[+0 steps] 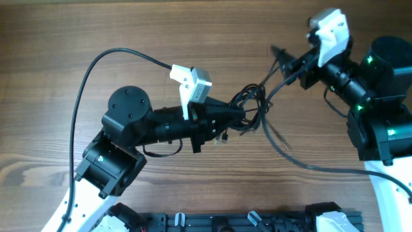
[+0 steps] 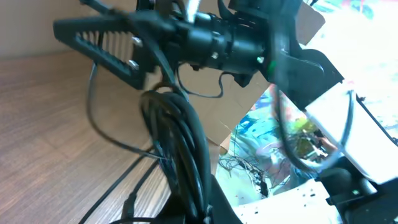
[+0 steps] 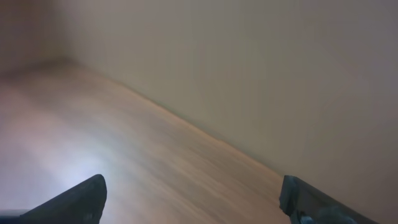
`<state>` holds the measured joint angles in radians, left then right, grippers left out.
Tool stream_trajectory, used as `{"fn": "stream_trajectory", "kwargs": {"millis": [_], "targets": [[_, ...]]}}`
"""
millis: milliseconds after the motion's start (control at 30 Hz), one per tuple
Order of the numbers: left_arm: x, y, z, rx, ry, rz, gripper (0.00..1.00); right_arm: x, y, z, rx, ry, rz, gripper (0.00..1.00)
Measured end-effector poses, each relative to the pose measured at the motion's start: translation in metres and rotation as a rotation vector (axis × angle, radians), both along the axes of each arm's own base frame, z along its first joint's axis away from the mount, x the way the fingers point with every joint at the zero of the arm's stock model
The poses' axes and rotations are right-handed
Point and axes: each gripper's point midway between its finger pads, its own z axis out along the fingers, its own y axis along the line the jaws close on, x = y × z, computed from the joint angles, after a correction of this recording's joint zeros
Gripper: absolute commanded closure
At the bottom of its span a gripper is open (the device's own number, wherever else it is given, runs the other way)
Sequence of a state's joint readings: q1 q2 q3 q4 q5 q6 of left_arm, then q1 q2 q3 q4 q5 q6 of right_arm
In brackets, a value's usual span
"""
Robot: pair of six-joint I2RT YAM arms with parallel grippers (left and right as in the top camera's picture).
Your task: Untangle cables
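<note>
1. Where the thin black cables (image 1: 252, 103) bunch into a knotted bundle at the middle of the brown wooden table (image 1: 129, 38), the left gripper (image 1: 239, 116) is clamped tight on them.
2. In the left wrist view, the cords rise from the grip as one thick looped strand.
3. The right gripper (image 1: 282, 59) hovers near the bundle, jaws spread wide, holding nothing.
4. Its fingertips (image 3: 81, 199) stand far apart over bare wood.

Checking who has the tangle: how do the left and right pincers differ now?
The left pincer is shut on the cables; the right pincer stands wide open and empty. The left pincer sits mid-table at the bundle; the right pincer is off beyond the bundle, not at it. Both are black with two fingers.
</note>
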<state>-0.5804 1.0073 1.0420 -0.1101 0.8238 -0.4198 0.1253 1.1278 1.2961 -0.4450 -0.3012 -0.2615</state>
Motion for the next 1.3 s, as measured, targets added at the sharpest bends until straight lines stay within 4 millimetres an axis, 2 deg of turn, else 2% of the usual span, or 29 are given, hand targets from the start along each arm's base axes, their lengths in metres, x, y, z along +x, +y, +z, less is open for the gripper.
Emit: {"fn": "stream_trajectory", "kwargs": {"millis": [67,167,267,367,467,600,700,800,933,1033,1100,1200,1300], "targets": [[-0.001,0.003,-0.001,0.003,0.007,-0.004,0.96,0.011,-0.028,-0.006,-0.044,0.01,-0.164,0.07],[0.001,0.011,0.003,-0.002,0.0,0.012,0.96,0.015,-0.054,-0.01,-0.087,0.021,-0.308,0.07],[0.003,0.016,0.005,-0.007,-0.006,0.024,0.96,0.015,-0.064,-0.013,-0.107,0.031,-0.363,0.06],[0.007,0.019,0.004,-0.004,-0.002,0.044,0.96,0.011,-0.064,-0.025,-0.125,0.078,-0.36,0.07],[0.018,0.023,0.001,0.006,0.007,0.103,0.96,0.005,-0.054,-0.038,-0.145,0.13,-0.288,0.07],[0.041,0.034,-0.002,0.018,0.009,0.236,0.96,-0.012,-0.027,-0.06,-0.188,0.207,-0.087,0.06],[0.054,0.04,-0.002,0.023,0.005,0.315,0.96,-0.026,-0.012,-0.067,-0.195,0.235,0.021,0.07],[0.059,0.043,-0.003,0.026,0.004,0.35,0.96,-0.034,-0.006,-0.057,-0.19,0.197,0.066,0.07],[0.059,0.043,-0.003,0.041,-0.037,0.349,0.96,-0.053,0.003,-0.022,-0.157,0.069,0.125,0.07],[0.044,0.035,-0.002,0.064,-0.142,0.24,0.96,-0.075,0.018,0.003,-0.127,-0.027,0.224,0.06],[0.031,0.03,-0.001,0.071,-0.214,0.156,0.96,-0.087,0.029,0.012,-0.105,-0.063,0.301,0.06],[0.016,0.026,0.0,0.07,-0.293,0.063,0.96,-0.101,0.044,0.017,-0.065,-0.076,0.417,0.06],[0.011,0.023,-0.001,0.071,-0.329,0.017,0.96,-0.115,0.057,0.023,-0.03,-0.096,0.527,0.06]]}}
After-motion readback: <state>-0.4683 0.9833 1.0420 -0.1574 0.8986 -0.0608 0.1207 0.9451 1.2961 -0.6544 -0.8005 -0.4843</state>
